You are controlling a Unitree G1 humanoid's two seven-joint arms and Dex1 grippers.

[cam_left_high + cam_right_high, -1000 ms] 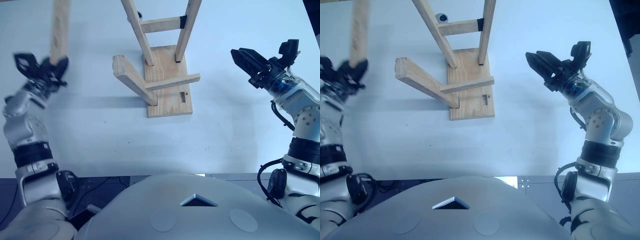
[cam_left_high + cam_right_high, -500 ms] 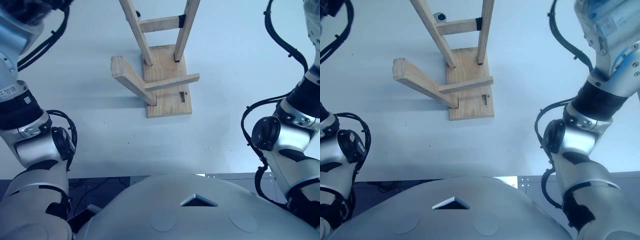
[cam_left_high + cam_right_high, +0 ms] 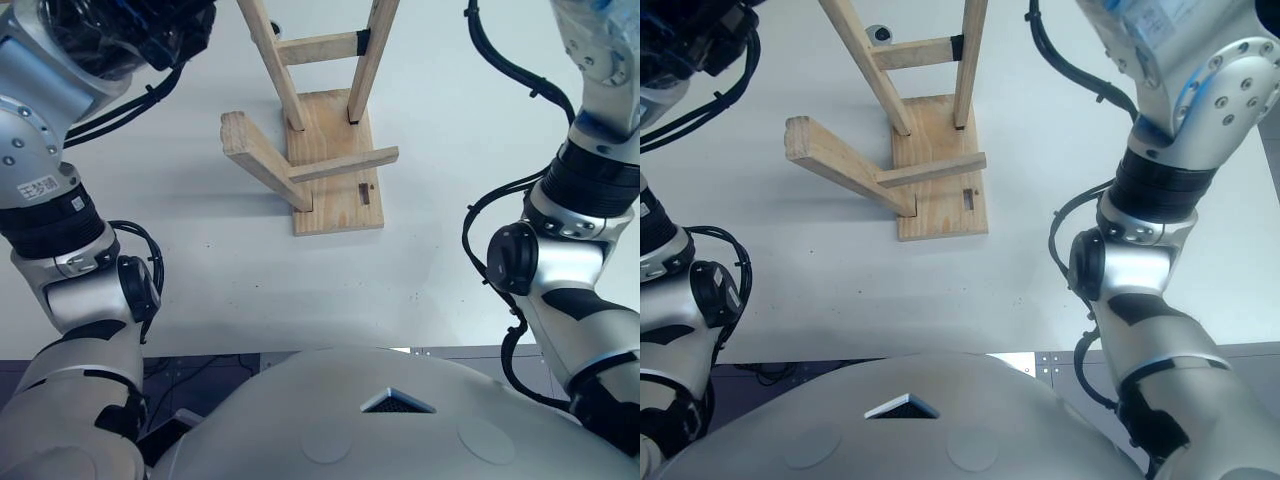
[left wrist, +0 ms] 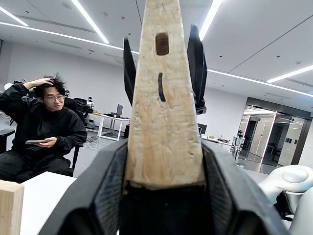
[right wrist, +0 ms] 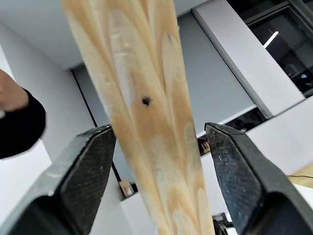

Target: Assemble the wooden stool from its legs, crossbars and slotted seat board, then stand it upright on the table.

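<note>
Seat board: the slotted seat board (image 3: 335,210) lies flat on the desk (image 3: 440,260), a little above the centre of the head views, with its long edges running up and down the frame.
Far legs: the far-left leg (image 3: 275,65) and the far-right leg (image 3: 370,55) stand in the board's upper end and pass out through the top edge of the frame. The upper crossbar (image 3: 320,48) joins them.
Third leg: the slanted leg (image 3: 262,158) rises from the board's lower left corner toward the left, and its cut end overhangs bare desk beyond the board's left edge. The lower crossbar (image 3: 345,163) runs from it rightward over the board.
Open slot: 1 empty slot (image 3: 365,193) sits near the board's lower right corner.
Left jaws: the left gripper (image 4: 167,154) is clamped on a loose leg (image 4: 164,137), with 1 finger on each side of it.
Right jaws: the right gripper (image 5: 159,129) is part shut with a wooden piece (image 5: 142,73) between the jaws. A gap shows at 1 finger. I cannot tell whether this is the same loose leg.
Arms: the left arm (image 3: 60,200) fills the upper left corner, near the far-left leg but apart from it. The right arm (image 3: 590,170) runs up the right edge, well apart from the board.
Open room: there is bare desk left of the slanted leg, right of the board up to the right arm, and below the board to the desk's near edge.
</note>
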